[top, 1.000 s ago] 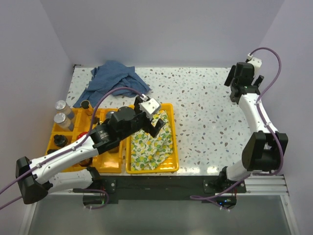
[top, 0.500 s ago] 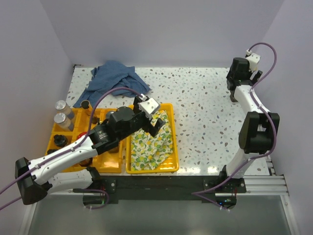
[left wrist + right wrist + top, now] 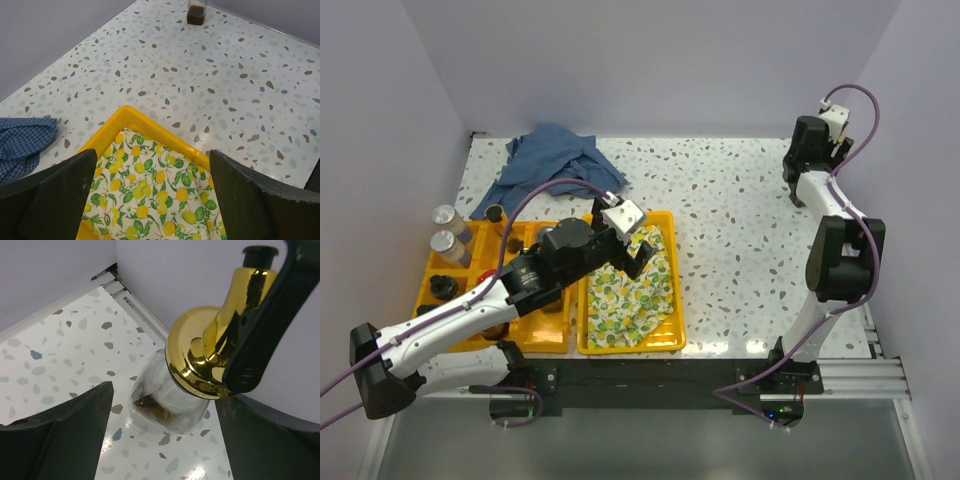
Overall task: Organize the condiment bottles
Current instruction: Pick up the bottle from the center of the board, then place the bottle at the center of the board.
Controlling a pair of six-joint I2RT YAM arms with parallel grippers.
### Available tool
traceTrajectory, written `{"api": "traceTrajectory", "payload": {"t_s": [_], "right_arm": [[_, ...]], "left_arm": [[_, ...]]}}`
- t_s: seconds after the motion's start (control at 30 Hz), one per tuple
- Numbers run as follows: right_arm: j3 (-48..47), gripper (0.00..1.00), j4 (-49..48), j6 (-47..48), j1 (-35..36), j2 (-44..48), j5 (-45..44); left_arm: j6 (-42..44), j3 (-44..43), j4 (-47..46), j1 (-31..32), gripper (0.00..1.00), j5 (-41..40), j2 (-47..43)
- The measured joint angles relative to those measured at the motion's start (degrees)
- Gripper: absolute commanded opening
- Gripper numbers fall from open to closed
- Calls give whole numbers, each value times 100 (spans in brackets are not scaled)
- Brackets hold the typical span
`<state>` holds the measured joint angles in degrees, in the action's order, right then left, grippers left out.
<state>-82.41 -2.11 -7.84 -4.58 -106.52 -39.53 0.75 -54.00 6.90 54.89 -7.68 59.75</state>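
A clear glass bottle [image 3: 165,400] with a gold pourer [image 3: 210,355] and a little dark sauce stands on the table near the back right corner. My right gripper [image 3: 162,440] is open, with the bottle between its fingers, apart from both. The bottle's base also shows in the left wrist view [image 3: 196,12]. My left gripper [image 3: 152,200] is open and empty above the lemon-print cloth [image 3: 150,195]. In the top view, grey-capped shakers [image 3: 446,230], a dark jar [image 3: 443,287] and a red lid [image 3: 488,275] sit in the left yellow tray [image 3: 430,265], partly hidden by the left arm.
The lemon-print cloth lies in the right yellow tray [image 3: 670,335]. A blue checked cloth [image 3: 555,160] lies at the back left. The right gripper [image 3: 798,192] is close to the right wall and the table's back edge.
The right arm has swung further into the back right corner, folding more upright. The left arm has not moved.
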Motion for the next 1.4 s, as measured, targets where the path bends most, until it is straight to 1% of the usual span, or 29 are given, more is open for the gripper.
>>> {"api": "traceTrajectory", "payload": {"t_s": [0.03,0.07,0.13,0.17,0.37,0.47,0.6,0.83,0.93,1.07,1.2,1.4], "right_arm": [[0,76,-28,55,-4,-15,-2],[0,71,-55,92,-7,-22,2],[0,66,-98,188,-7,-24,9],[0,61,-131,223,-7,-26,39],[52,51,-284,339,-9,-11,356],[262,47,-358,341,-22,157,621],[697,44,-339,295,-26,579,975],[1609,43,-22,72,92,1600,1690],[2151,43,44,52,428,2179,1757],[2767,43,271,105,1213,2962,1880],[3163,42,671,98,1749,3654,2249],[3394,43,1661,76,2586,4529,2302]], "left_arm": [[0,0,0,0,100,0,0],[0,0,0,0,100,0,0],[0,0,0,0,100,0,-2],[4,0,0,0,100,2,-2],[42,0,-2,0,100,0,-2],[44,0,-2,0,100,0,-2],[50,0,-4,0,100,-15,-7],[94,2,-28,0,100,-68,-83],[109,28,-79,0,100,-98,-146],[151,85,-181,0,100,-144,-236],[173,140,-267,0,100,-162,-278],[188,142,-295,0,100,-208,-280]]}}
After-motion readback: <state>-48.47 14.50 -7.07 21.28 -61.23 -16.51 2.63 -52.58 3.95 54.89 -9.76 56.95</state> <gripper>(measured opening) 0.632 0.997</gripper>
